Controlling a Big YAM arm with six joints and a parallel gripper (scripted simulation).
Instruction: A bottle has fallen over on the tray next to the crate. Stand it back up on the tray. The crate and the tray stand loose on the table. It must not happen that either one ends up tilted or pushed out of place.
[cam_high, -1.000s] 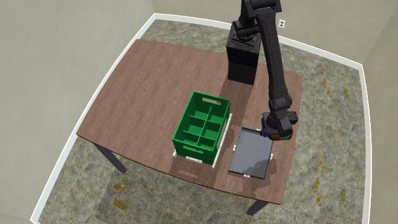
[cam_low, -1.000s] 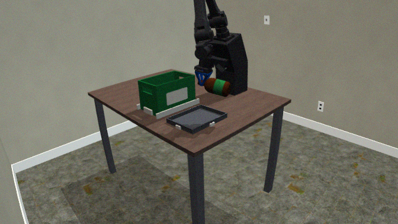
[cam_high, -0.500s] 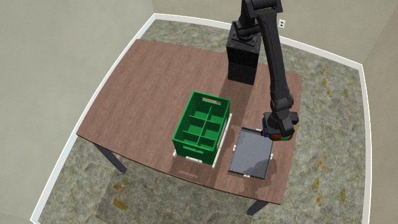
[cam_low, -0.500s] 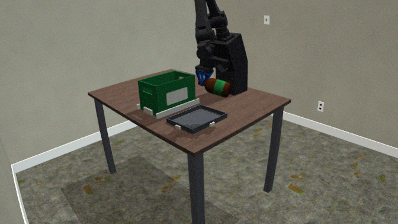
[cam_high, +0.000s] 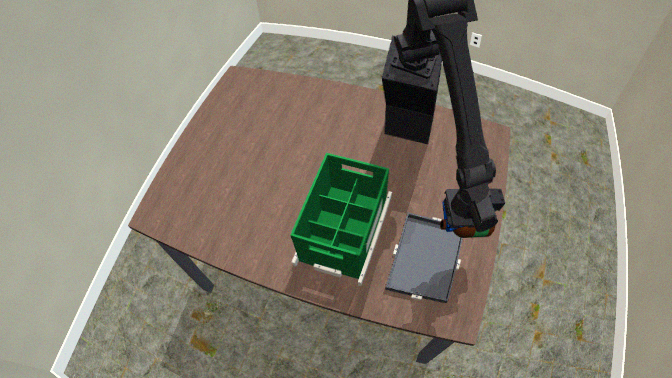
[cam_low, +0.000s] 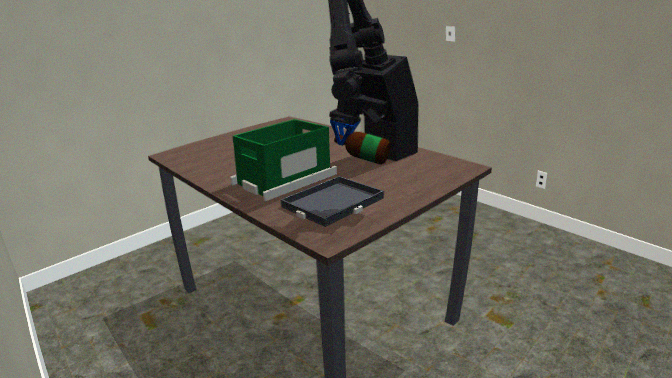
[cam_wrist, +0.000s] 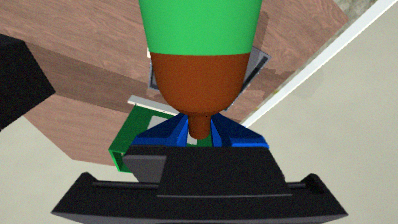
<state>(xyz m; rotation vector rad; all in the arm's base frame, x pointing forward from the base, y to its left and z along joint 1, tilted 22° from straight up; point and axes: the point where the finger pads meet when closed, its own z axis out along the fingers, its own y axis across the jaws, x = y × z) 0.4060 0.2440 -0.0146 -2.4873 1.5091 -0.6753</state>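
Brown with a green band, the bottle (cam_high: 467, 232) (cam_low: 369, 147) (cam_wrist: 200, 80) hangs in the air, tipped well over toward lying flat — its neck pinched between the blue fingers of the gripper (cam_low: 341, 142) (cam_wrist: 199, 112). It is off the tray (cam_high: 425, 260) (cam_low: 332, 198), up past the tray's arm-side end. The green crate (cam_high: 345, 205) (cam_low: 280, 155) (cam_wrist: 125, 132) stands upright beside the tray — apart from it — on the table (cam_high: 250, 150) (cam_low: 425, 185) (cam_wrist: 90, 120).

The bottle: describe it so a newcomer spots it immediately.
Find the wooden table, then the black arm reaching over it. At its end, the blue-fingered end effector grips a brown bottle by the neck, above the table. Unlike the green crate and dark tray, it is round, with a green band.
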